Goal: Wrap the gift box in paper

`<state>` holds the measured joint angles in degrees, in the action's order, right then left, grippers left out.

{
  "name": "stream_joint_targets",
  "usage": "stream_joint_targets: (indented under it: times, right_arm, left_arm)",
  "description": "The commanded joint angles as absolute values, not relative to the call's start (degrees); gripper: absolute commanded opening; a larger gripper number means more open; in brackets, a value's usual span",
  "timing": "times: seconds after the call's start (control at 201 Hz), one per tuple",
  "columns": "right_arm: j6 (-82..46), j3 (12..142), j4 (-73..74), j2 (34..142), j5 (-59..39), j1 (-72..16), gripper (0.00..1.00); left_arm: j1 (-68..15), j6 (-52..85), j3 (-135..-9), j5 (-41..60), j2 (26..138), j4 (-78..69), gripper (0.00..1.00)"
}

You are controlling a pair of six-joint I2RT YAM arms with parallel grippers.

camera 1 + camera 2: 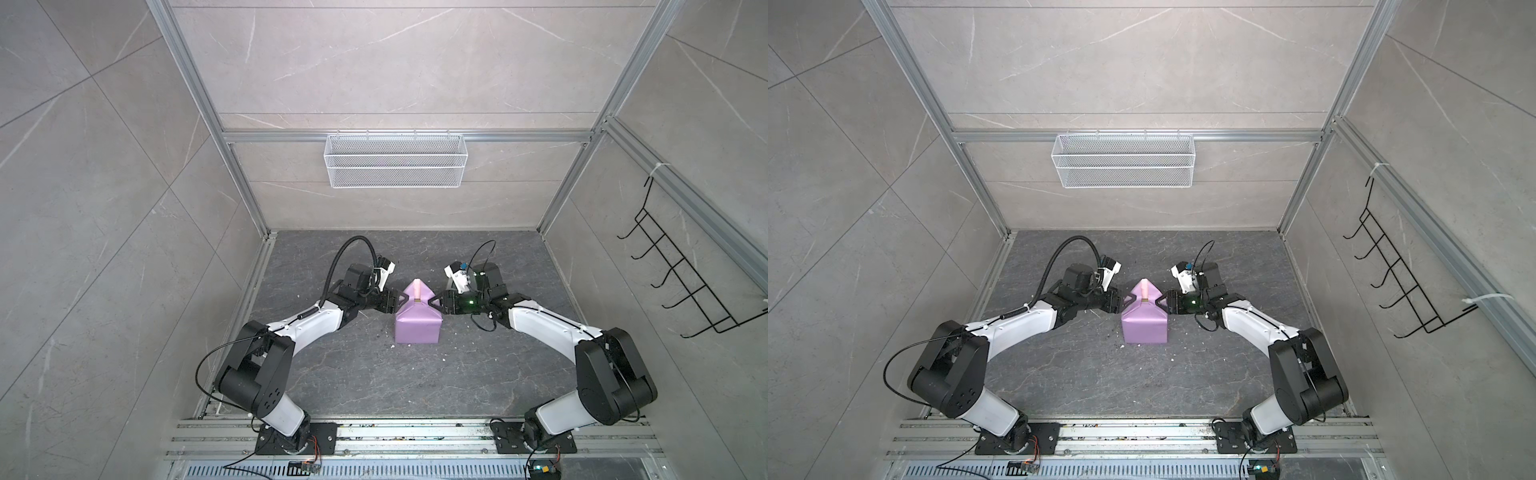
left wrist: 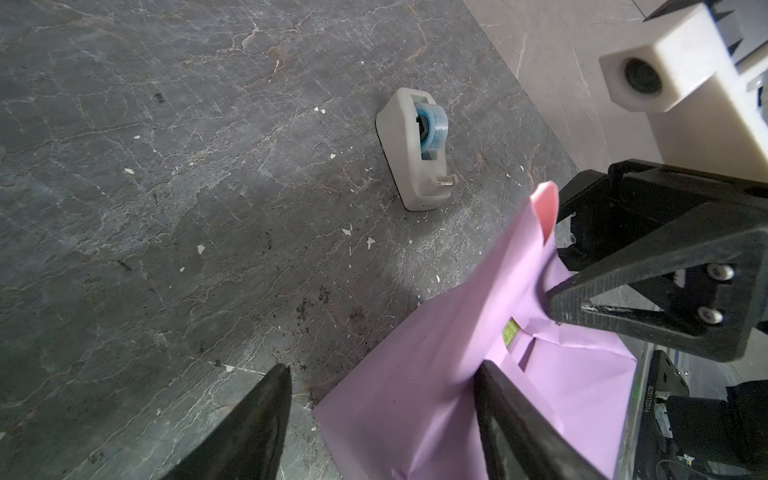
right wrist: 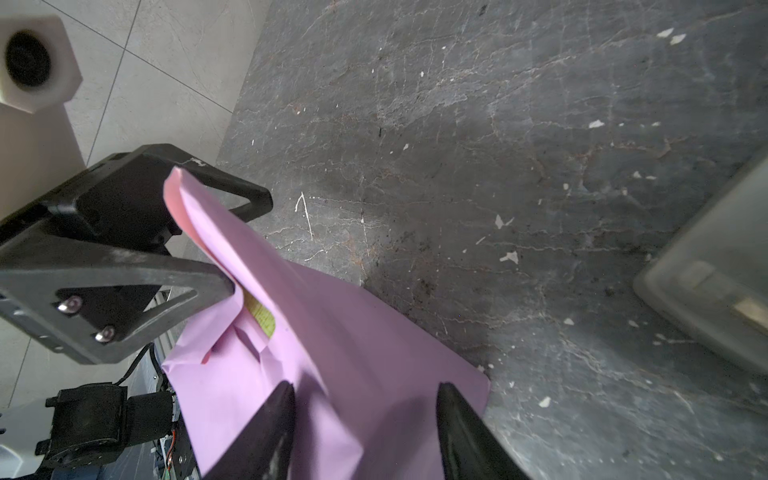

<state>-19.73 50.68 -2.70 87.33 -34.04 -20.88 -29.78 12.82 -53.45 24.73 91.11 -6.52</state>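
Note:
The paper (image 1: 417,328) is folded lilac side out around the gift box in the middle of the table, also seen in a top view (image 1: 1144,328). Only a small olive-green patch of the gift box (image 2: 510,332) (image 3: 259,318) shows at the far end, where a pink-lined flap (image 1: 417,286) stands up. My left gripper (image 1: 401,300) (image 2: 384,374) is open at the far-left corner, one fingertip (image 3: 226,286) pressing the side fold inward. Opposite it, my right gripper (image 1: 434,302) (image 3: 365,388) is open at the far-right corner, one fingertip (image 2: 557,297) against the paper.
A grey-white tape dispenser (image 2: 415,149) with a blue roll lies on the dark table beyond the box. A white mesh basket (image 1: 395,166) hangs on the back wall and a black hook rack (image 1: 681,274) on the right wall. Small white scraps dot the table.

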Motion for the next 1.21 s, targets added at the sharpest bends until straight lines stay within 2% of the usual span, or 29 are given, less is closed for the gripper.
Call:
stream_joint_targets:
  times: [0.0, 0.204, 0.642, 0.986, 1.205]
  right_arm:
    - [-18.55, 51.42, -4.0, 88.95, -33.25, -21.45, 0.56]
    - [-18.37, 51.55, -4.22, 89.03, -33.28, -21.38, 0.56]
    - [-18.19, 52.03, -4.48, 89.46, -33.17, -21.48, 0.56]
    - [-18.23, 52.03, -4.18, 89.95, -33.24, -21.48, 0.55]
    - [-18.19, 51.86, -4.13, 90.18, -33.14, -21.53, 0.55]
  left_arm:
    - [-29.42, 10.31, -56.17, 28.13, 92.68, -5.91, 0.67]
    - [-29.35, 8.66, -57.41, 29.23, 94.09, -5.78, 0.56]
    - [-28.99, 5.07, -61.67, 35.32, 96.77, -3.79, 0.24]
    - [-28.96, 4.96, -62.52, 35.93, 96.47, -3.87, 0.0]
    - [-28.98, 5.41, -62.75, 36.16, 96.41, -4.29, 0.0]
